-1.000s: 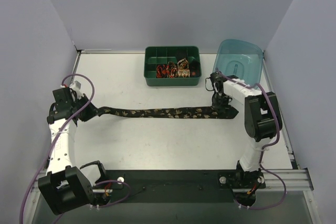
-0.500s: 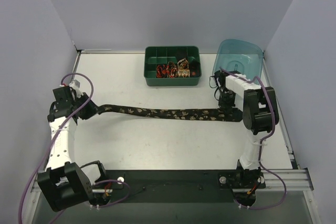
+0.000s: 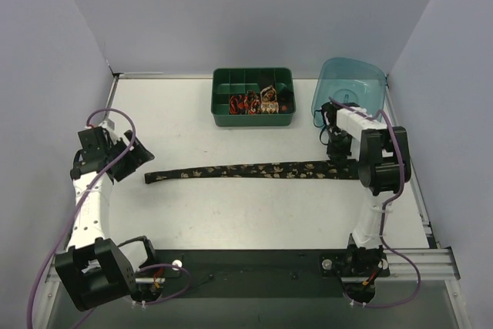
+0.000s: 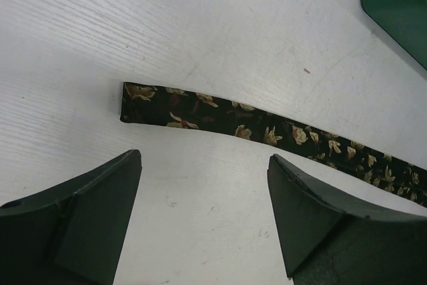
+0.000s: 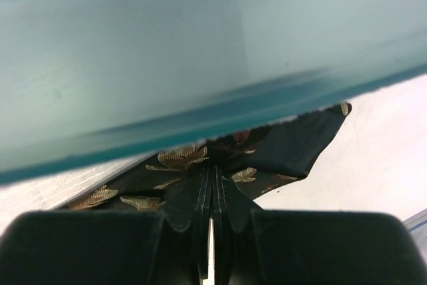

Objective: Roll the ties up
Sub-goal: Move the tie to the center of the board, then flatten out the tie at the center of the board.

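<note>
A long black tie (image 3: 254,169) with gold motifs lies stretched flat across the table. Its narrow end (image 4: 143,101) rests on the table just ahead of my left gripper (image 4: 203,161), which is open with nothing between its fingers. In the top view the left gripper (image 3: 137,156) sits just left of that end. My right gripper (image 3: 337,161) is shut on the tie's wide end (image 5: 293,148), close under the teal tub. Small rolled ties (image 3: 258,102) sit in the green tray.
The dark green compartment tray (image 3: 254,120) stands at the back centre; its corner (image 4: 400,5) shows in the left wrist view. A translucent teal tub (image 3: 350,86) stands at the back right, and its wall (image 5: 167,51) fills the top of the right wrist view.
My left gripper opened and let go of the tie's narrow end, which dropped flat on the table. The right gripper moved right with the wide end, and the tie shifted right.
</note>
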Robot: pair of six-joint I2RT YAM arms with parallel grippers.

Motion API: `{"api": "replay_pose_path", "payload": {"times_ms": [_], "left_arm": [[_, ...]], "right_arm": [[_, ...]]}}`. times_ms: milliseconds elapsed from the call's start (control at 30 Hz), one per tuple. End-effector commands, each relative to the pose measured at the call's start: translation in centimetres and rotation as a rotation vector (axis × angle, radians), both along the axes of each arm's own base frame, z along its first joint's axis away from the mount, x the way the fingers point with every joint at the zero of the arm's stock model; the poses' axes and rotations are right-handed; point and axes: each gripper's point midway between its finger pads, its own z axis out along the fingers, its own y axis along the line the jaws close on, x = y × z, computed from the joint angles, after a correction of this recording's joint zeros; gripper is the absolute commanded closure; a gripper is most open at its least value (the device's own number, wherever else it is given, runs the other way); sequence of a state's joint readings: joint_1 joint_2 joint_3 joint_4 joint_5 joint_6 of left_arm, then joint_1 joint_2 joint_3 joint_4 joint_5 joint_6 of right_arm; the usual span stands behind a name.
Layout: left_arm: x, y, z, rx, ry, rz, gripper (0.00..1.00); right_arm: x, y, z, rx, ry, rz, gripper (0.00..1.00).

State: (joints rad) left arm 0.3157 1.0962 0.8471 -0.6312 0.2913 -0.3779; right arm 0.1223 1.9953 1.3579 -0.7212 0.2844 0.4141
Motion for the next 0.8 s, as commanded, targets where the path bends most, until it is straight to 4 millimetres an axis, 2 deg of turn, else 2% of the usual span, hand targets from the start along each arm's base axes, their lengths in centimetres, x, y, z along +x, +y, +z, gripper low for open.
{"api": "replay_pose_path", "payload": {"times_ms": [0, 67, 100, 133, 167, 200, 233, 267, 300, 333, 400, 433, 467, 533, 567, 767], "left_arm": [[1.3, 0.2, 3.0, 0.046, -0.120, -0.002, 0.14], [1.3, -0.3, 2.8, 0.039, -0.121, -0.011, 0.14], [1.5, -0.6, 2.9, 0.038, -0.133, -0.019, 0.14], [1.7, -1.5, 2.8, 0.032, -0.135, -0.046, 0.14], [1.9, -2.0, 2.6, 0.023, -0.132, -0.052, 0.14], [2.2, -2.5, 2.6, 0.024, -0.141, -0.069, 0.14], [2.5, -3.6, 2.6, 0.021, -0.140, -0.100, 0.14], [2.7, -4.3, 2.3, 0.016, -0.129, -0.117, 0.14], [3.3, -4.7, 2.9, 0.021, -0.144, -0.129, 0.14], [3.6, -6.1, 3.0, 0.021, -0.146, -0.172, 0.14], [4.4, -7.1, 3.0, 0.027, -0.136, -0.192, 0.14], [5.1, -7.5, 4.0, 0.034, -0.158, -0.202, 0.14], [5.2, -9.3, 3.8, 0.036, -0.146, -0.254, 0.14], [6.0, -10.3, 5.0, 0.048, -0.166, -0.280, 0.14], [6.1, -11.3, 4.6, 0.049, -0.151, -0.308, 0.14], [6.8, -13.0, 5.2, 0.057, -0.159, -0.337, 0.14]], "right_arm": [[-0.1, 0.2, 3.1, -0.020, -0.056, 0.044, 1.00], [0.7, 1.4, 4.8, 0.026, -0.148, 0.070, 0.96], [0.7, 1.7, 5.3, 0.044, -0.176, 0.077, 0.79], [0.5, 2.1, 6.0, 0.068, -0.214, 0.086, 0.72], [1.0, 3.2, 5.8, 0.133, -0.258, 0.096, 0.66], [1.0, 3.6, 5.8, 0.169, -0.281, 0.093, 0.51], [0.1, 3.9, 5.5, 0.207, -0.285, 0.092, 0.45], [0.4, 4.9, 5.2, 0.292, -0.307, 0.087, 0.40], [0.3, 5.2, 5.0, 0.329, -0.314, 0.076, 0.34], [0.0, 5.8, 4.7, 0.374, -0.317, 0.067, 0.32], [-0.6, 6.2, 3.7, 0.410, -0.295, 0.054, 0.31], [-0.8, 6.2, 3.2, 0.410, -0.280, 0.052, 0.31], [-1.3, 6.1, 2.6, 0.408, -0.265, 0.042, 0.31], [-1.5, 6.1, 1.8, 0.422, -0.247, 0.028, 0.31], [-1.7, 6.0, 1.3, 0.427, -0.241, 0.016, 0.31], [-1.4, 5.5, 0.5, 0.483, -0.252, -0.033, 0.39]]}}
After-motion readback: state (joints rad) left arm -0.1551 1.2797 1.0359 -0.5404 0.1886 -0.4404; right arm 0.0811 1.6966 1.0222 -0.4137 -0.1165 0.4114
